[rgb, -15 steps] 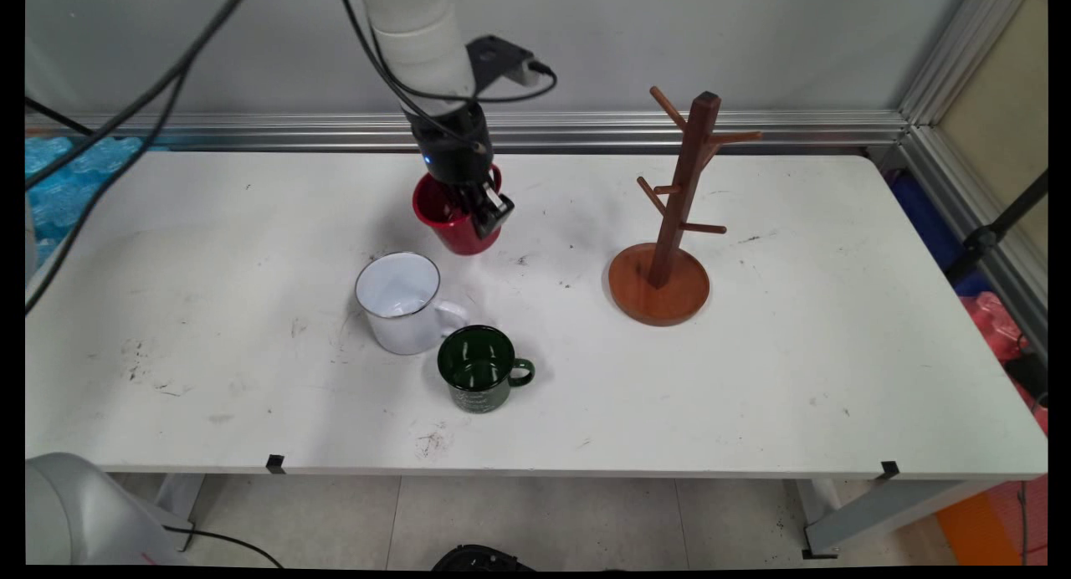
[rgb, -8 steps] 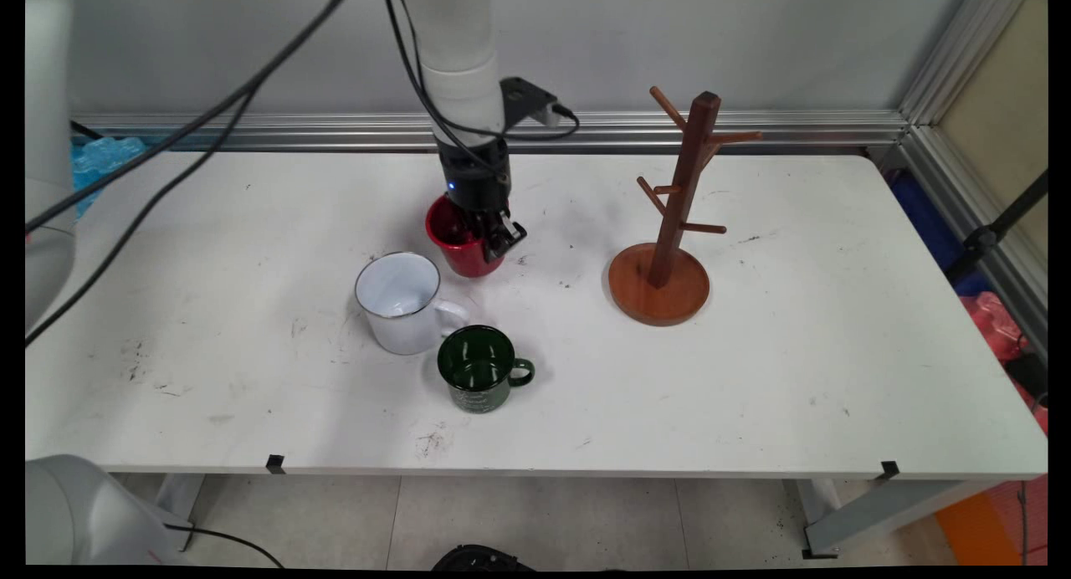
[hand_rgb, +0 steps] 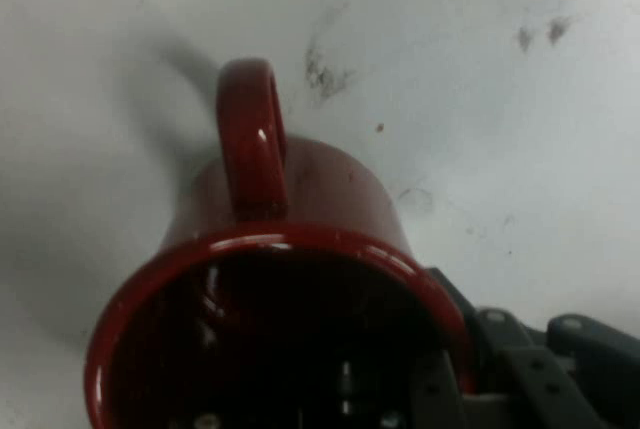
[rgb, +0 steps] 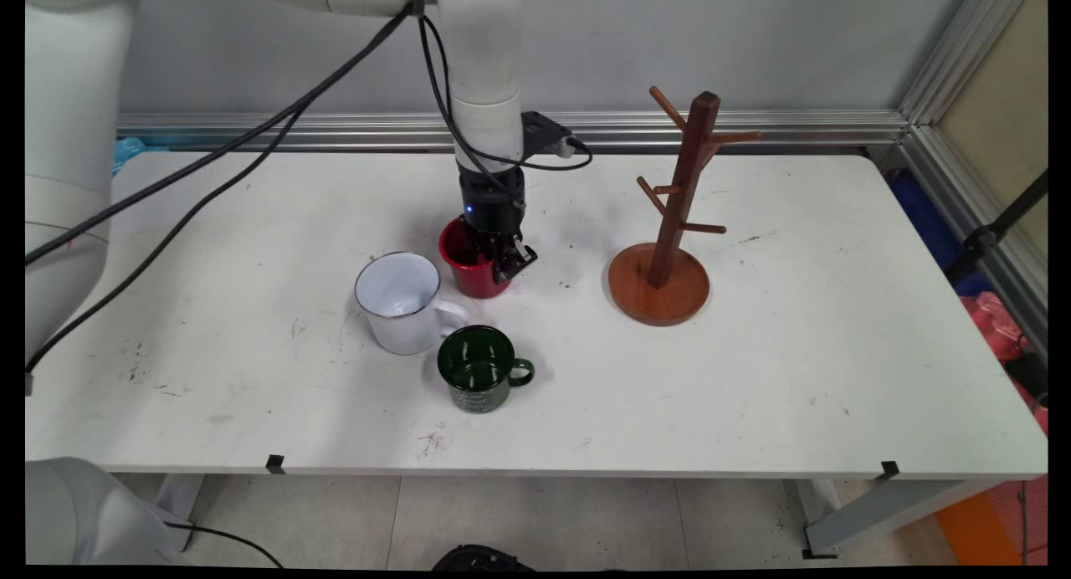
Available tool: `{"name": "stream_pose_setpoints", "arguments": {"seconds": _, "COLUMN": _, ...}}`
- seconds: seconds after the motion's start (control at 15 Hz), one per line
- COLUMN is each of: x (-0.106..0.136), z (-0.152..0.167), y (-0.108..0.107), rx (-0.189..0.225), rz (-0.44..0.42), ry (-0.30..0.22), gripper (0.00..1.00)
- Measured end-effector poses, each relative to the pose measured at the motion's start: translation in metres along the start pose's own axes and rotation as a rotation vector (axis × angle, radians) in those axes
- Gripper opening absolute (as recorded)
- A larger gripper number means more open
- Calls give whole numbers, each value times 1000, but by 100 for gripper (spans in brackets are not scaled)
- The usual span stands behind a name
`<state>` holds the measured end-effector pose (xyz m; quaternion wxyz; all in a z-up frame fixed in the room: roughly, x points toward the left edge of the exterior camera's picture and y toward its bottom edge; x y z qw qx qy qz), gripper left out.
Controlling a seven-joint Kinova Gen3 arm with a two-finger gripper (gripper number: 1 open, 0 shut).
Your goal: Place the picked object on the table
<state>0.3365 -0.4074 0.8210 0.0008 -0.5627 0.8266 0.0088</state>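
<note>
While the main view gives us the whole white table [rgb: 753, 395], only the hand view shows us the glossy red mug's [hand_rgb: 290, 279] loop handle [hand_rgb: 252, 139], which points away from the camera along the gripper's line, and the dark inside of the cup, where one finger [hand_rgb: 432, 389] reaches down past the rim. From the main view we see the black two-finger gripper [rgb: 500, 261] coming straight down on that red mug [rgb: 468, 269], one finger inside the cup and the other outside its wall on the side toward the wooden stand, so the jaws are clamped on the rim and the mug is grasped. We cannot tell from either view whether the mug's base touches the table or hangs just above it. Just beside the gripper, on the side away from the stand and a little nearer the camera, we see a white enamel mug with a dark rim [rgb: 400, 303]; nearer the camera still, close below the gripper, stands a dark green enamel mug [rgb: 479, 368] with pale lettering on its wall that is too small for us to read. Well apart on the other side rises a brown wooden mug tree with pegs on a round base [rgb: 669, 228].
</note>
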Motion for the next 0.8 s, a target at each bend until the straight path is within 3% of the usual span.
{"name": "stream_pose_setpoints", "arguments": {"seconds": 0.2, "x": 4, "z": 10, "y": -2, "rx": 1, "rz": 2, "ry": -18, "gripper": 0}}
{"name": "stream_pose_setpoints", "arguments": {"seconds": 0.27, "x": 6, "z": 12, "y": -3, "rx": 2, "rz": 1, "ry": -21, "gripper": 100}}
{"name": "stream_pose_setpoints", "arguments": {"seconds": 0.8, "x": 13, "z": 16, "y": -5, "rx": 1, "rz": 6, "ry": 13, "gripper": 100}}
